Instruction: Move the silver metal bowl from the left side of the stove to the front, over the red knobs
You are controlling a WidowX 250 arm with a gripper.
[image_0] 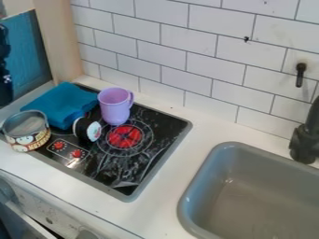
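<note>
Oven front [46, 214]: nearest us, below the counter [161, 205].
End effector [5, 93]: left edge; we cannot tell whether it is released or clenched.
Tin can [30, 140]: upright by the stove's [143, 161] left corner; probably light, stiff, slick; we'd pinch its rim.
Count: one can, one blue cloth [59, 105], one purple mug [114, 112], one black-and-white round piece [93, 131], one sink [249, 196].

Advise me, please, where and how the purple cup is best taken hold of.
I'd come from above and pinch the handle of the purple cup: the cup stands upright, and its handle juts out on the side away from the blue cloth.
</note>
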